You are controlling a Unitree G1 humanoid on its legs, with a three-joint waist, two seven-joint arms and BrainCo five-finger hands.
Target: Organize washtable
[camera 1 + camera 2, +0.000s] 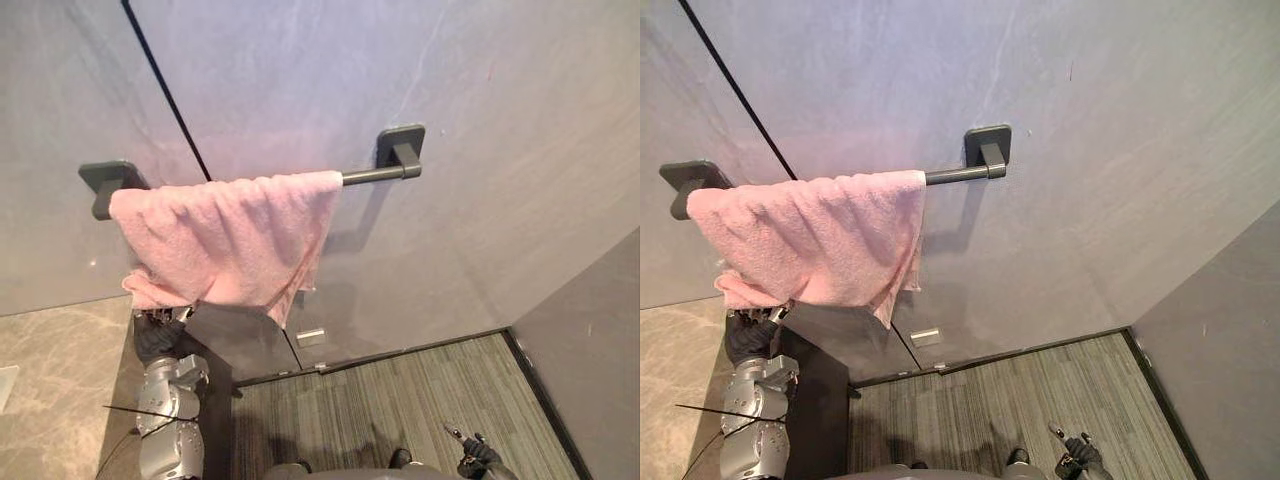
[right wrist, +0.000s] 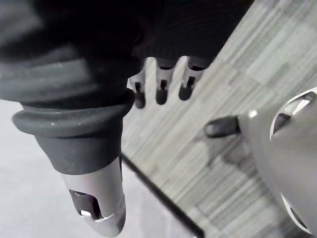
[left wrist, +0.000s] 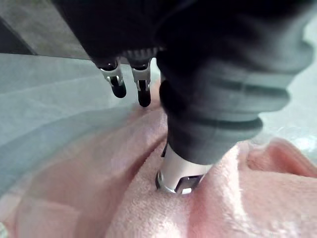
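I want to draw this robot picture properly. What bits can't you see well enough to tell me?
Left hand: eye views, the pink towel hangs over it; its grip is unclear.
Towel bar: mostly under the towel.
Right hand: cut by the bottom edge in eye views.
Small silvery piece on the wall: too small to name.

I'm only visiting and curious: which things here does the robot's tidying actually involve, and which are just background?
In the job:
pink towel
towel bar it hangs over
left hand, touching the towel

Just there:
right hand, idle and holding nothing
striped carpet
grey wall
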